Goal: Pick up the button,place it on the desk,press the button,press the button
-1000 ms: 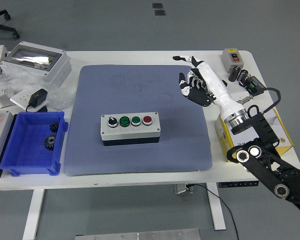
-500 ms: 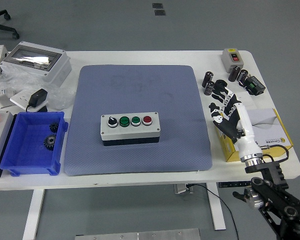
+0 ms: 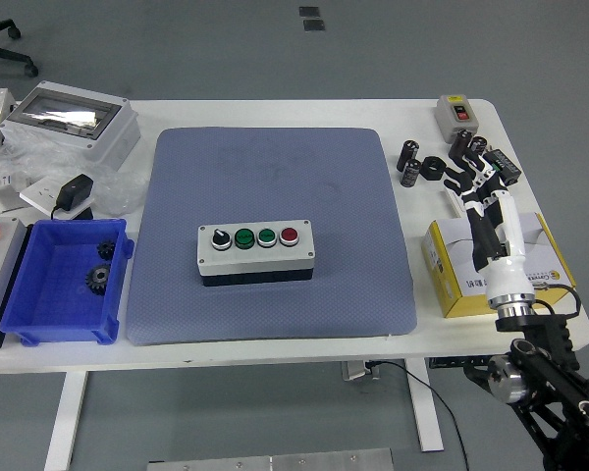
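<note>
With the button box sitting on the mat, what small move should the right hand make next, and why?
Probably swing left toward the grey four-button box. It sits on the blue-grey mat, untouched, while the right hand, fingers spread and empty, hovers over the yellow cardboard box at the table's right side, well away from the buttons.

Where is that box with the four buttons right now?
In the head view, the button box sits near the middle of the blue mat, right of the blue bin. The right hand hovers far off at the table's right, above the yellow box.
</note>
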Controlling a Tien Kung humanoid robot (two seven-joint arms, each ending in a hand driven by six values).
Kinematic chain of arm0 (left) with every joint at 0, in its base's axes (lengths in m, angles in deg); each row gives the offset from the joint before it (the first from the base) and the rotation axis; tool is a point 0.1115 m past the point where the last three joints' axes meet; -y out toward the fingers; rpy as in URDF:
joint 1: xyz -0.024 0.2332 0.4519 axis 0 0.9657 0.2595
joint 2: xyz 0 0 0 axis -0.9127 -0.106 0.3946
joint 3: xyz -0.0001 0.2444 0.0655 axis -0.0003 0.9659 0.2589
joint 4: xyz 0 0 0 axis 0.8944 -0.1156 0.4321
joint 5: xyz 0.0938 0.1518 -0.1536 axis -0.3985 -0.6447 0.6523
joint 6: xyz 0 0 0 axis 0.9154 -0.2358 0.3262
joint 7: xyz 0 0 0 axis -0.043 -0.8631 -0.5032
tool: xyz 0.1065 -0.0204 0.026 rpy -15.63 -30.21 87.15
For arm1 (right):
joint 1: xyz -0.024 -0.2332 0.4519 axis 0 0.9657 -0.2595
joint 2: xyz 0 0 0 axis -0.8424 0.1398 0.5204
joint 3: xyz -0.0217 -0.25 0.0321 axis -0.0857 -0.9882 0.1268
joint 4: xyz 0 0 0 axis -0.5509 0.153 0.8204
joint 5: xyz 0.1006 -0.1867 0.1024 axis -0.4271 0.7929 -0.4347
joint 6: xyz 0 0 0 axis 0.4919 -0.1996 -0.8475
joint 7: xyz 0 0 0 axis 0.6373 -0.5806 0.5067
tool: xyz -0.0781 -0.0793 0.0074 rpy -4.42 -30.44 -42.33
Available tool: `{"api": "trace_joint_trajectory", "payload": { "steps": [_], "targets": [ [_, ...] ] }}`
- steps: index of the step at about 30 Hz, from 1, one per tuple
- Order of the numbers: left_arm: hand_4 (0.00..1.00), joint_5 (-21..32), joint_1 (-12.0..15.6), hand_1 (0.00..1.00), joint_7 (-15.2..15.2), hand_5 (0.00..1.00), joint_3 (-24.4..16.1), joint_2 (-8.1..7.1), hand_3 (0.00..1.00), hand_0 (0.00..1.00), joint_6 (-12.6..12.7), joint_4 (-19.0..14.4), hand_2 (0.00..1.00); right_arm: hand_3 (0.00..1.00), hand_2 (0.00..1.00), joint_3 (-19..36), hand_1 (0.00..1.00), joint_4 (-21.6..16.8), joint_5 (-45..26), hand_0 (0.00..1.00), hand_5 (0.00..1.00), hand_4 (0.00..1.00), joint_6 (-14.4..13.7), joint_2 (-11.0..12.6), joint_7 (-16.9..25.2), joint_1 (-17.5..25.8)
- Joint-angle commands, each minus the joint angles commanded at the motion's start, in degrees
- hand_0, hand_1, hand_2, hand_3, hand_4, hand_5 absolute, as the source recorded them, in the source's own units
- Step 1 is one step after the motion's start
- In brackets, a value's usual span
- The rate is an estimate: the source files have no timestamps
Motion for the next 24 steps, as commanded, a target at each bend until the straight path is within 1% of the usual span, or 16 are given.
{"api": "trace_joint_trajectory", "payload": {
  "steps": [5, 10, 18, 24],
  "targets": [
    [0.002, 0.1, 0.2, 0.465, -0.4, 0.002, 0.2, 0.2, 0.564, 0.545, 0.1, 0.0, 0.453, 0.805, 0.823, 1.3, 0.793, -1.2, 1.9, 0.816, 0.604, 0.702, -0.7, -0.1, 0.0, 0.3],
    [0.002, 0.6, 0.5, 0.463, -1.0, 0.002, 0.4, 0.02, 0.569, 0.541, 0.4, -0.2, 0.451, 0.794, 0.822, 2.4, 0.791, -1.9, 3.3, 0.816, 0.605, 0.7, -1.2, -0.1, 0.0, 0.6],
    [0.002, 0.0, 0.2, 0.462, -0.5, 0.002, 0.0, 0.08, 0.569, 0.541, 0.4, 0.0, 0.451, 0.792, 0.821, 3.6, 0.791, -2.3, 4.4, 0.818, 0.601, 0.697, -1.7, -0.1, 0.0, 1.0],
    [0.002, 0.1, 0.0, 0.462, -0.5, 0.002, 0.1, 0.17, 0.568, 0.543, 0.6, 0.0, 0.451, 0.792, 0.82, 4.5, 0.791, -3.2, 6.4, 0.818, 0.599, 0.697, -2.7, -0.2, 0.0, 1.0]
  ]
}}
